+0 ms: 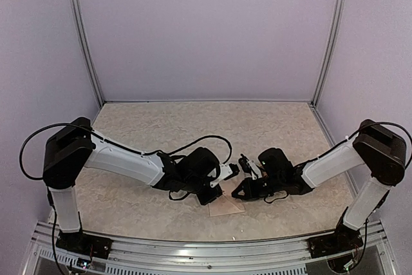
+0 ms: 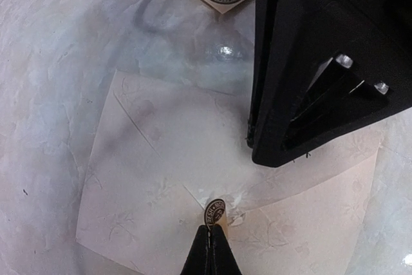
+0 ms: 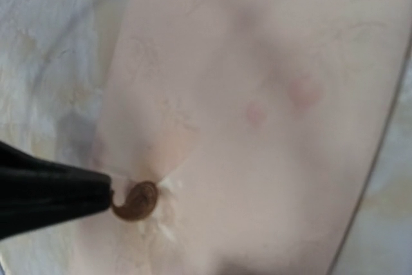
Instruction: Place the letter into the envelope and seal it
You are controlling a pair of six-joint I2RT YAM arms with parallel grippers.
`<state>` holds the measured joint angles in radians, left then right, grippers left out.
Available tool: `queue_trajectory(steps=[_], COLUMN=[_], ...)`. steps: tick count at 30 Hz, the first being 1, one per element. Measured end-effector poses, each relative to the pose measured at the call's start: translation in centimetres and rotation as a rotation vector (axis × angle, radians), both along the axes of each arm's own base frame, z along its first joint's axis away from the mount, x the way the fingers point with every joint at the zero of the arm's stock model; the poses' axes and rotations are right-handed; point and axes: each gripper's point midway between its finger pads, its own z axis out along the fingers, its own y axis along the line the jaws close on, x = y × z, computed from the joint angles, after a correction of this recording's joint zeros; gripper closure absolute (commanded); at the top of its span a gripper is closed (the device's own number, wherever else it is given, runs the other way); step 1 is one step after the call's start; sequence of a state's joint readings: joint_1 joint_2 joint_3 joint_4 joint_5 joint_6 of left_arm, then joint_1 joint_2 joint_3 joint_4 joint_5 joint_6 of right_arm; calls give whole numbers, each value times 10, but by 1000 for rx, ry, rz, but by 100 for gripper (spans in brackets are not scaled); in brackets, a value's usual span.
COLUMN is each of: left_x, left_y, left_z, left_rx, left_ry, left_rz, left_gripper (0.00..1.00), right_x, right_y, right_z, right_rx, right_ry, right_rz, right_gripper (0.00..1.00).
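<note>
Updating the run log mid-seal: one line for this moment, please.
envelope: flap closed | left end effector: shut on sticker at flap tip | right end effector: shut, close by

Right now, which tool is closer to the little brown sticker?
Left. The left tool is shut on the sticker at the flap's tip. The right tool is off to the side over the envelope, apart from the sticker.
</note>
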<state>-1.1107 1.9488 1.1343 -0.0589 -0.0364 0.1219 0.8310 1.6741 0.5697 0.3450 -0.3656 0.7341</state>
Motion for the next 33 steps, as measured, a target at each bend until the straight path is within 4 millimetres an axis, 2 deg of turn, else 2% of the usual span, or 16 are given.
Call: queue_trajectory(steps=[10, 21, 30, 33], left_x=[-1, -1, -1, -1], left_y=[-4, -4, -4, -4], left_z=[-12, -14, -14, -14], left_rx=[22, 30, 29, 29], left_ry=[17, 24, 27, 28], left_rz=[-6, -2, 1, 2], left_gripper=[100, 100, 100, 100], right_x=[0, -1, 1, 2], right_y=[1, 3, 10, 14], right_z=[0, 8, 26, 26], right_rx=[4, 38, 120, 143], right_ry=[1, 10, -2, 3], right_rz=[3, -5, -22, -18], right_gripper=[92, 84, 97, 98])
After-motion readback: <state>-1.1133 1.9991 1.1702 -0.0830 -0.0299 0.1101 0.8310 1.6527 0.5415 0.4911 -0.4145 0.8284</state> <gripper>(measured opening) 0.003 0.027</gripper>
